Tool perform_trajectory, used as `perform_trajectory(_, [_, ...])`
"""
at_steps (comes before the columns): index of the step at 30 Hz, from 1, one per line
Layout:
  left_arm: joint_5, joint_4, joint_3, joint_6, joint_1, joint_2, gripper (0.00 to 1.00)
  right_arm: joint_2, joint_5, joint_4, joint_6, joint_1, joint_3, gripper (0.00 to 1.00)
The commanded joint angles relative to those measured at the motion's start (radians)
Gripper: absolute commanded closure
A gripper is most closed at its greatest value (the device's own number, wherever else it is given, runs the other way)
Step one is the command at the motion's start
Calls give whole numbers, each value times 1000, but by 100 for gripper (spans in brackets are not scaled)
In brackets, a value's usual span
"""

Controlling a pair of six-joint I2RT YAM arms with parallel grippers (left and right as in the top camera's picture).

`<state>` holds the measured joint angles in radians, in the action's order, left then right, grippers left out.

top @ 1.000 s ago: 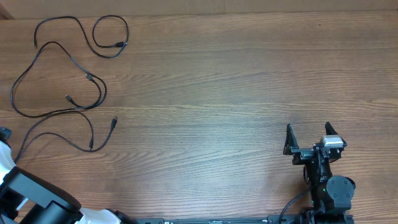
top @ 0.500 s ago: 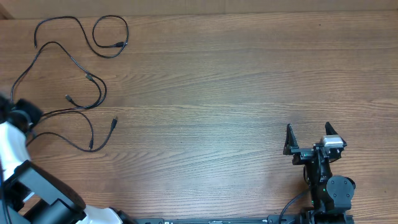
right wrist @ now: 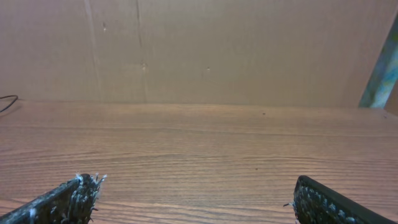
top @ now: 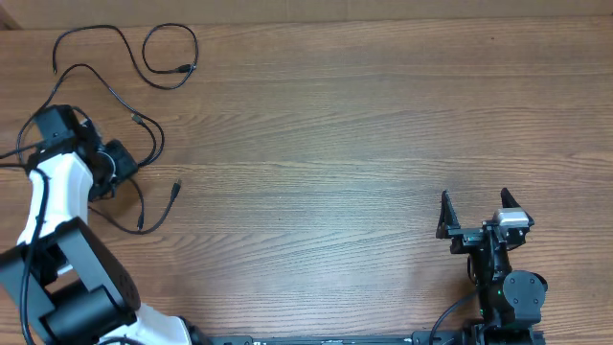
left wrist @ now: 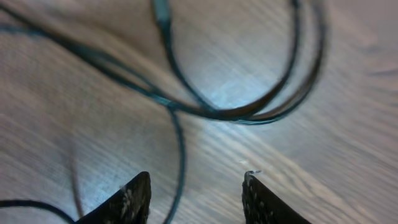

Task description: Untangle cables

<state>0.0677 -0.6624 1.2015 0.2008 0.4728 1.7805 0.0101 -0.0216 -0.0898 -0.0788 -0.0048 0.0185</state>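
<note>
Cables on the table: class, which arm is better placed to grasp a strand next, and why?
Left. The left gripper hangs open right over the cables, with one strand running between its jaws. The right gripper sits open far across, with no cable near it.

surface: brown wood-grain table point(top: 345, 144), grain running left to right | far: plain cardboard wall point(right wrist: 217, 50) along the table's far edge, vertical creases | far right: pale green upright strip point(right wrist: 380, 68) | light: soft whitish glare point(left wrist: 214, 93) on the wood at left
</note>
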Motion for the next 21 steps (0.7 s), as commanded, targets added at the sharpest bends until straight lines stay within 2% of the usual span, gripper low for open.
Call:
perform_trajectory(1, [-77,-9,3,39,-7,58,52,-7,2,6,3,5,-10,0])
perform_trajectory(5, [-71,-14,3,40,-8,131,64,-7,2,5,3,5,-10,0])
perform_trajectory(16, [-78,19,3,39,-9,209,65,-7,2,6,3,5,-10,0])
perform_trajectory(17, [-78,19,3,39,-9,209,68,-7,2,6,3,5,-10,0])
perform_trajectory(20, [-80,14,3,39,-9,209,89,-7,2,6,3,5,-10,0])
perform_trajectory(21, [-86,11,3,39,-9,209,93,-7,2,5,3,5,-10,0])
